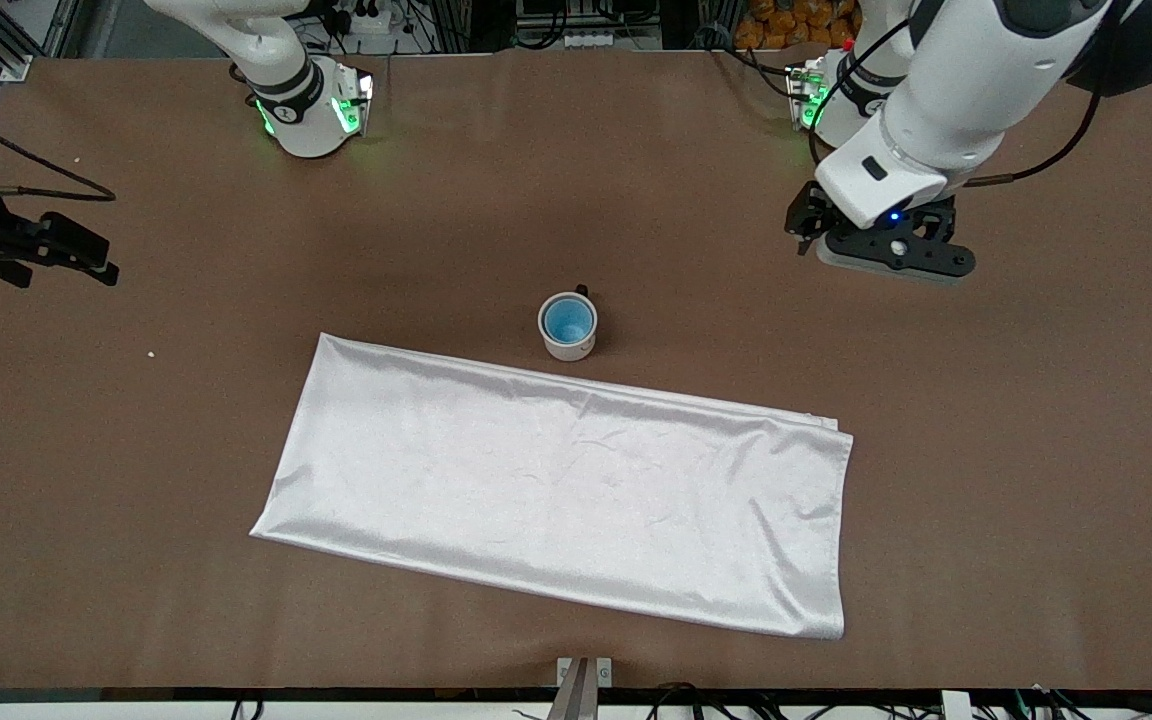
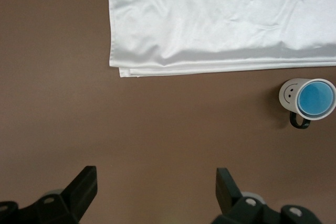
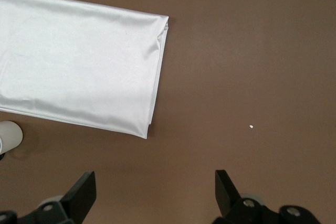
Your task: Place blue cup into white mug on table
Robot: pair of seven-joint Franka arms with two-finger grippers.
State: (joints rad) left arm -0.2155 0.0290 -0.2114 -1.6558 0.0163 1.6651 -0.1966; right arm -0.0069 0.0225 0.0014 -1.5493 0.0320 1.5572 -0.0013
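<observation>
Blue cup (image 1: 568, 321) already sits inside white mug (image 1: 568, 327), upright at surface centre, just beyond the 12 o'clock edge of the white cloth (image 1: 556, 495). Judgement: placement done; only retreat remains. Advice: keep both arms high and wide of the mug, no sweep across its black handle.

Left end effector (image 2: 152, 195) spread, empty, over bare surface (image 1: 1036, 450) at the mug's 3 o'clock. Right end effector (image 3: 152, 195) spread, empty, waiting at 9 o'clock. Cables and racks line the 12 o'clock edge.
</observation>
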